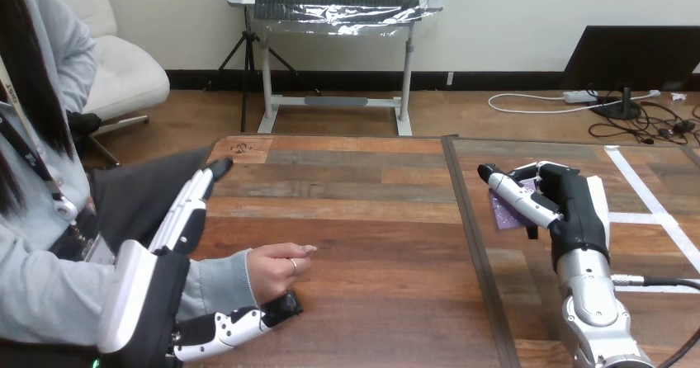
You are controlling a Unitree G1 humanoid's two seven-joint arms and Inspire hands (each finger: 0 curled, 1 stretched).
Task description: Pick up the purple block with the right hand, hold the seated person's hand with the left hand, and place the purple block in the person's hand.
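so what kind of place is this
Likely a robot test bench: a wooden plank table marked with white tape strips, the right hand gripping a purple block, and a seated person's hand resting on it.

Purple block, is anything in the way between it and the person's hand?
Nothing visible. The purple block sits in the right hand, and only bare table lies between it and the person's hand. The left hand stands beside that hand's wrist, not in the path.
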